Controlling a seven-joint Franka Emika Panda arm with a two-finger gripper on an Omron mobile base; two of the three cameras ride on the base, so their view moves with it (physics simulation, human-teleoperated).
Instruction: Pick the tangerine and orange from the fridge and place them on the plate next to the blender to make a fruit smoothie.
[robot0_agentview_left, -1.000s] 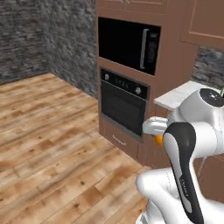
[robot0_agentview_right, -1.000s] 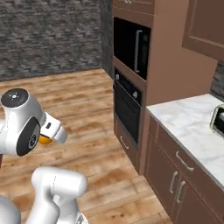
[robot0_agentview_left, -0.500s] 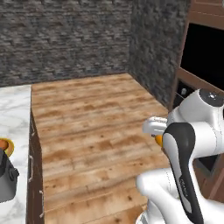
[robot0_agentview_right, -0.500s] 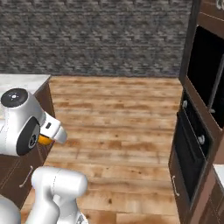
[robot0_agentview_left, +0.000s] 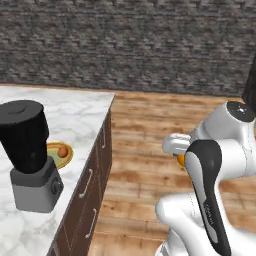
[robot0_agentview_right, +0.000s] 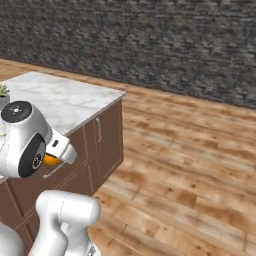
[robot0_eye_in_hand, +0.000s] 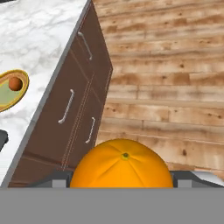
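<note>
The whole view has swung: a second ago both base cameras faced the oven wall, and now they face the marble desk (robot0_agentview_left: 75, 115) and its brown cabinets (robot0_eye_in_hand: 74, 109), so the base has turned, not the things. That brings the drop-off within sight.

The blender (robot0_agentview_left: 30, 157) stands on the desk with the plate (robot0_agentview_left: 64, 156) just behind it, partly hidden by the jar. A small fruit, probably the tangerine (robot0_agentview_left: 62, 151), already lies on the plate. The hand (robot0_eye_in_hand: 121, 180) is clamped on the orange (robot0_eye_in_hand: 121, 168), held over the floor, well short of the desk.

The fingertips are cut off at the hand view's bottom edge. The fridge is out of frame.
</note>
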